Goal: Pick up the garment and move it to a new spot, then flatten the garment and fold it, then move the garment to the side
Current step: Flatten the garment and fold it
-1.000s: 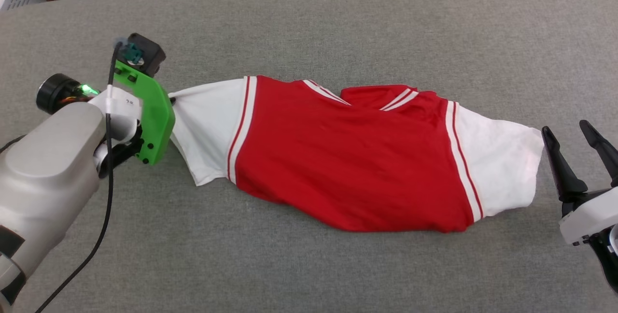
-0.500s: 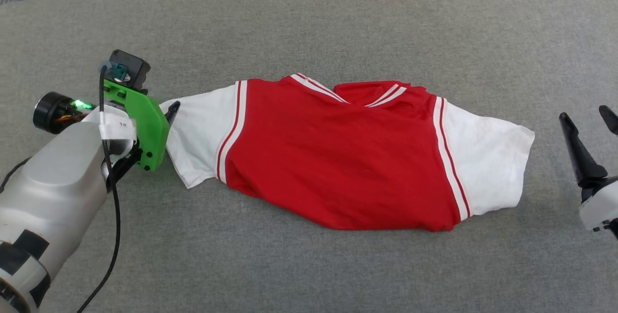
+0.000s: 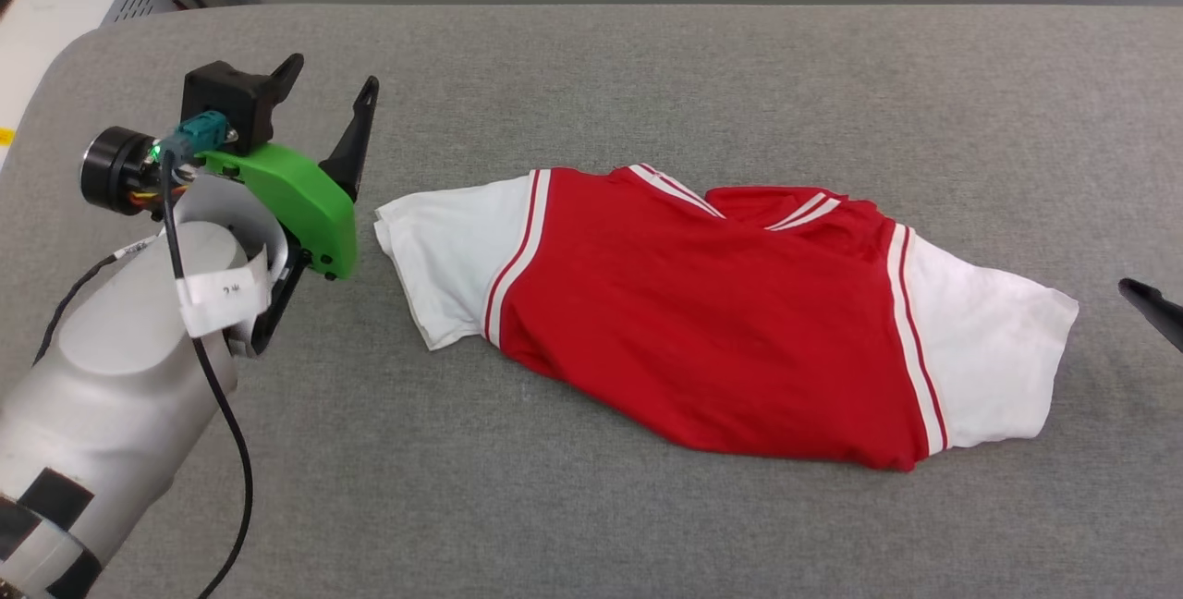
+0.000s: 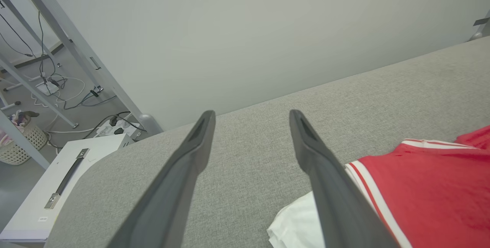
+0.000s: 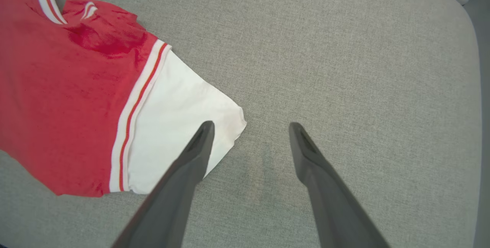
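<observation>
One gray surf. (image 3: 647, 72), garment (image 3: 721, 322), pale wall (image 4: 229, 30)

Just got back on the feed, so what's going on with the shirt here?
Nothing has hold of it. The red and white shirt lies rumpled on the grey padded surface, sleeves out to either side. The left gripper, fingers open, sits just off one white sleeve; the right gripper, also open, is off the other sleeve.

Past the garment's (image 3: 730, 331) sleeve on my right, the head view's edge cuts off my right gripper (image 5: 251, 124), leaving one fingertip (image 3: 1151, 308). In the left wrist view, a finger (image 4: 337, 194) of my left gripper (image 4: 252, 112) hides part of the garment's other sleeve.
</observation>
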`<state>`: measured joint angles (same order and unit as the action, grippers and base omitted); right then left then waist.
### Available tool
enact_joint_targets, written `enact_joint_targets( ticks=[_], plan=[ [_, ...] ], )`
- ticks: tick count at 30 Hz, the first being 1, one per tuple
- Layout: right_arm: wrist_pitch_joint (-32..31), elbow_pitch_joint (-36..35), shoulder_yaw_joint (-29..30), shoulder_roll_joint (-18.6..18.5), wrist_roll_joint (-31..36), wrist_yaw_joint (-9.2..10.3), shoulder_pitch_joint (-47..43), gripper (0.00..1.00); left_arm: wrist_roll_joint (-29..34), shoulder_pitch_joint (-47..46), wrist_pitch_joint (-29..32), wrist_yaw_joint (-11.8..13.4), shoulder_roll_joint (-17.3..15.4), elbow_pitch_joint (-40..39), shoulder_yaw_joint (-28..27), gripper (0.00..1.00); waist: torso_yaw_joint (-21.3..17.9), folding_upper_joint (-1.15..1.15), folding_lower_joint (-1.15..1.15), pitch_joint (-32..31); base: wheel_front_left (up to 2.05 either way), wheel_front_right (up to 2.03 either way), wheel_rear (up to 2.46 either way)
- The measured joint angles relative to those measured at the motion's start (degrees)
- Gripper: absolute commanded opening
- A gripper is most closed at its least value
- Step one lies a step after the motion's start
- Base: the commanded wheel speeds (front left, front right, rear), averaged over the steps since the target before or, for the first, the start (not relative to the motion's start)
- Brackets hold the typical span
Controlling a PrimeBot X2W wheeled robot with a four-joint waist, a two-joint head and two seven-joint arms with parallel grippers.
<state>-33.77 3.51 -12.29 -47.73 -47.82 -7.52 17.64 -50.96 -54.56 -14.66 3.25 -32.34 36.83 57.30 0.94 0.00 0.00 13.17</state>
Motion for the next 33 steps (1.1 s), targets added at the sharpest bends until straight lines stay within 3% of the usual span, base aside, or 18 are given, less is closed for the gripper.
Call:
enact_joint_targets(
  ticks=[7, 17, 24, 25, 26, 33],
  plan=[
    [-14.41, 4.17, -6.55, -0.62, -0.11, 0.00, 7.34, 1.00, 5.90, 7.89, 0.00, 5.08, -1.58, -12.63, -6.14, 1.00, 2.50, 0.00, 0.00, 2.49, 0.00, 0.00, 0.00],
    [-12.91, 15.58, -13.88, 2.56, 3.56, 0.00, 14.11, 1.00, 8.87, 8.04, 0.00, 5.61, -1.35, -15.91, -9.40, 1.00, 4.89, 0.00, 0.00, 7.62, 0.00, 0.00, 0.00],
    [-11.39, 17.44, -18.79, 0.70, 0.48, 0.00, 15.37, 1.00, 9.83, 8.04, -0.01, 5.42, -0.54, -15.14, -11.40, 1.00, 5.59, -0.01, -0.01, 9.41, 0.00, 0.00, 0.00],
    [-10.73, 17.35, -19.51, 0.48, 0.36, 0.00, 15.49, 0.96, 9.95, 8.04, 0.00, 5.19, -0.55, -14.95, -11.65, 1.00, 5.49, -0.01, 0.00, 9.33, 0.00, 0.00, 0.00],
    [-9.89, 17.29, -20.03, 0.38, 0.33, 0.00, 15.54, 0.00, 10.17, 8.04, -0.01, 5.03, -0.56, -14.85, -11.77, 1.00, 5.37, 0.00, 0.00, 9.21, 0.00, 0.00, 0.00],
    [0.01, 16.77, -21.98, 0.55, -1.75, 0.00, 16.51, 0.00, 10.77, 7.94, 0.00, 3.52, -0.78, -12.48, -12.29, 1.00, 4.03, 0.00, 0.00, 7.06, 0.00, 0.00, 0.00]
  ],
)
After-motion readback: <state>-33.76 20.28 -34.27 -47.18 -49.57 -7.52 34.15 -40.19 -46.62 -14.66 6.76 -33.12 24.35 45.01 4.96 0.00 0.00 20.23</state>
